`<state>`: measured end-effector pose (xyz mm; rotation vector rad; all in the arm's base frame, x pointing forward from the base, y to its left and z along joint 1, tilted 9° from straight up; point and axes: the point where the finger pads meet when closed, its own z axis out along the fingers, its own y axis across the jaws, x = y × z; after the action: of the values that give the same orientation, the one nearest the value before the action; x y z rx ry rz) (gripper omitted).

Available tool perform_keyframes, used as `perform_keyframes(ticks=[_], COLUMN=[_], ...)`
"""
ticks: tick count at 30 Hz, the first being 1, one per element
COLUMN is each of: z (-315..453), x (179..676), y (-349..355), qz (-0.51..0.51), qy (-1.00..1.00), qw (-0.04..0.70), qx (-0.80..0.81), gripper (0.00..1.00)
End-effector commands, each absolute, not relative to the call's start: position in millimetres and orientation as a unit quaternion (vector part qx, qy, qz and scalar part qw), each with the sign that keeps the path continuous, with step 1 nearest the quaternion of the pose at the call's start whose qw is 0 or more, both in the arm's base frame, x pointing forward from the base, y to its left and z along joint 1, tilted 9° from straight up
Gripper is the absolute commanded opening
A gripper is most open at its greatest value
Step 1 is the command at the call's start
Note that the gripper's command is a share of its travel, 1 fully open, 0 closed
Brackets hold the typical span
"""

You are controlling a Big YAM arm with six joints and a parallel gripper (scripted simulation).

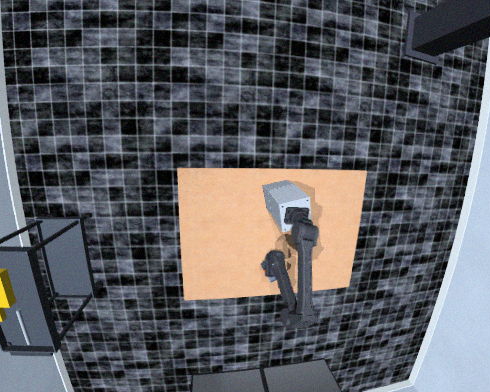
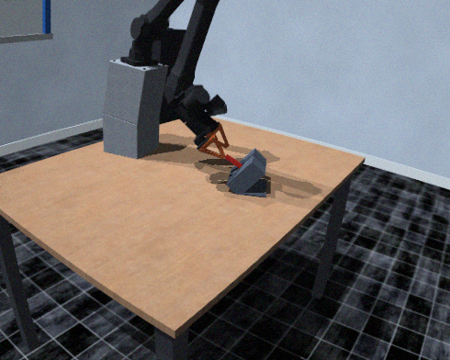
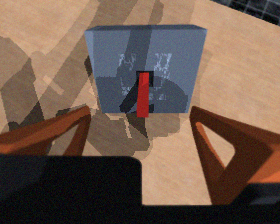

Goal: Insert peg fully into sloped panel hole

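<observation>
1. Evidently, at far left, a grey pedestal (image 1: 289,192) (image 2: 123,101) stands on the wood-toned table (image 1: 224,225) (image 2: 146,220) (image 3: 241,65).
2. Right of it: gripper (image 2: 226,151) (image 3: 140,111) open, fingers apart, holding nothing.
3. Red peg (image 2: 233,161) (image 3: 143,95): partly in the sloped panel's (image 2: 249,174) (image 3: 108,50) hole, outer length exposed; depth cannot be told.
4. Beyond the table's right edge: dark tiled floor (image 1: 134,100) (image 2: 399,253) (image 3: 261,10), pale blue wall (image 1: 484,250) (image 2: 353,69) behind.

Peg (image 2: 233,161) (image 3: 143,95): red, slim, tilted, tip in hole, most sticking out.
Panel (image 2: 248,173) (image 3: 163,45): blue-grey, sloped, upper centre in wrist view.
</observation>
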<state>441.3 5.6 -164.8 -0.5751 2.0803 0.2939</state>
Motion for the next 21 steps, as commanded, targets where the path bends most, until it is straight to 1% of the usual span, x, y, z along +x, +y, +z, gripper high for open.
perform_keyframes(ticks=[1, 18, 21], z=[-146.0, -121.0, -119.1], x=[439.1, 401.1, 400.8], y=[-8.5, -26.1, -27.1], qz=[0.107, 0.110, 0.108], qy=[0.842, 0.841, 0.839], qw=[0.473, 0.474, 0.477], qx=[-0.236, -0.237, -0.238], gripper=[1.00, 1.00, 1.00])
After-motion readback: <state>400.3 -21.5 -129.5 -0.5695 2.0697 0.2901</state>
